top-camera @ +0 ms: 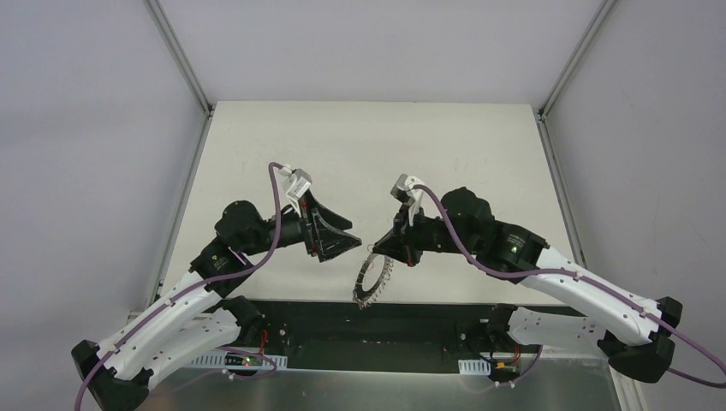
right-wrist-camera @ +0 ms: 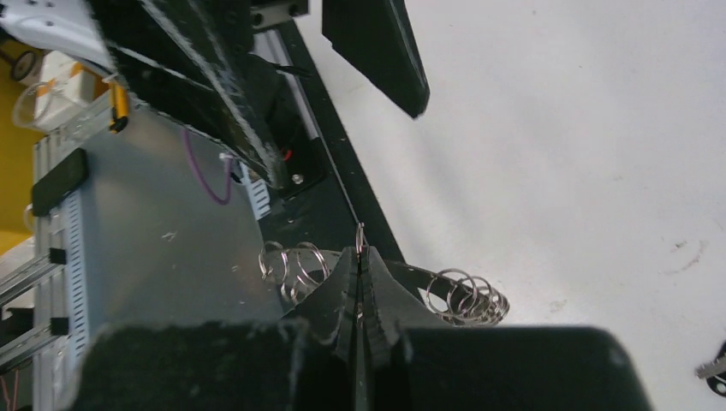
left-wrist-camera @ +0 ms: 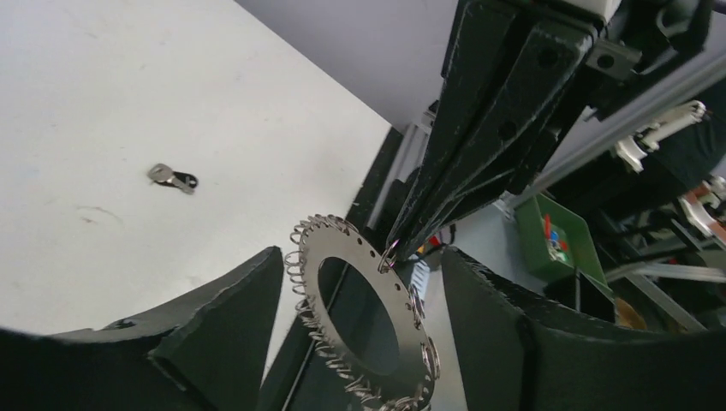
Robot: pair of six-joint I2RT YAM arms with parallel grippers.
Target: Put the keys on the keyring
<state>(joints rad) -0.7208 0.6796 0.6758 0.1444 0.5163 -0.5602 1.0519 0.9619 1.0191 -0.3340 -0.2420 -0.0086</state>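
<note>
We see the right gripper [right-wrist-camera: 360,257] with its 2 black fingers pressed together, clamped on 1 thin wire loop at the rim of the keyring [left-wrist-camera: 347,248]. The keyring is a flat silvery-grey metal ring with a wide central hole, small punched holes and many thin wire loops fringing its outer edge. In the right wrist view, loops fan out on both sides of the closed fingers, and 1 loop pokes up just past their tips.

In the top view the keyring hangs from that grip between the 2 arms, over the near edge of the white table [left-wrist-camera: 128,86], tilted so that we see it partly edge-on.

The left gripper [top-camera: 341,244] has its jaws apart. In its own wrist view the 2 broad black fingers [left-wrist-camera: 214,330] stand on either side of the keyring, with the disc in the gap between them. The fringe of loops sits right by the left-hand finger, and we cannot tell whether they touch. The other finger is apart from the ring.

The key [left-wrist-camera: 172,178], a tiny dark piece with a pale metal end, lies flat on the white table, well apart from the keyring and from both grippers.
</note>
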